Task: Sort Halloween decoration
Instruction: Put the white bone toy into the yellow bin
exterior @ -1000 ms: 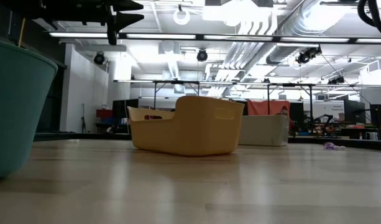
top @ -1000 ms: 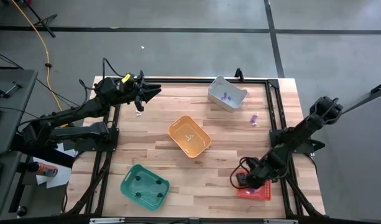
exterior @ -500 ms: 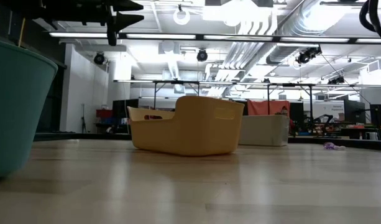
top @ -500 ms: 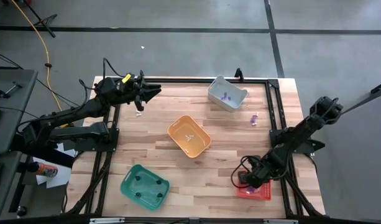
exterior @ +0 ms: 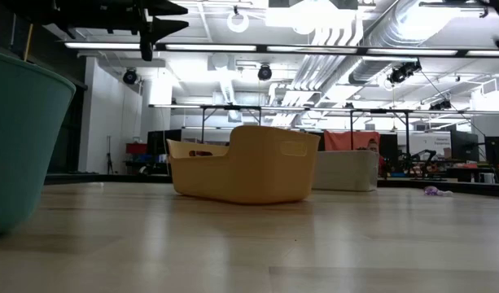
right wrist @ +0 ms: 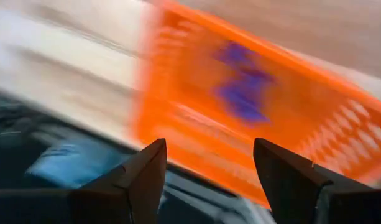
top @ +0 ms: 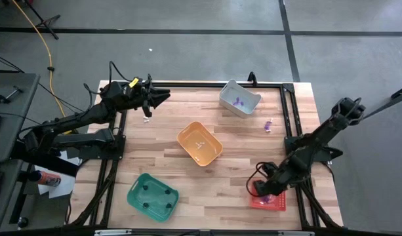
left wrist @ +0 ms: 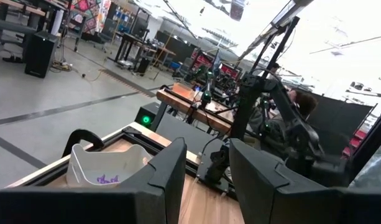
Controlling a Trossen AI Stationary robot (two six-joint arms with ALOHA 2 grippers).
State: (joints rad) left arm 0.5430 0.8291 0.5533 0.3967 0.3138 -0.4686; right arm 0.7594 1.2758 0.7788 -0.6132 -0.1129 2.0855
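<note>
1. High view, left: left gripper (top: pixel 162 97), fingers parted, empty, over table's (top: pixel 155 160) far left corner.
2. Centre: orange bin (top: pixel 199 143); grey bin (top: pixel 239 98) holding purple trinkets (top: pixel 237 101).
3. Right: loose purple trinket (top: pixel 268 124); right gripper (top: pixel 260 191), fingers apart, above red bin (top: pixel 271 200).

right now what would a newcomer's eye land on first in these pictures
Probably the orange bin in the middle of the wooden table, with a green bin near the front-left corner and a grey bin at the back. Next, the right gripper, open over the red bin, where a purple trinket lies. The left gripper hangs over the back-left corner.
</note>
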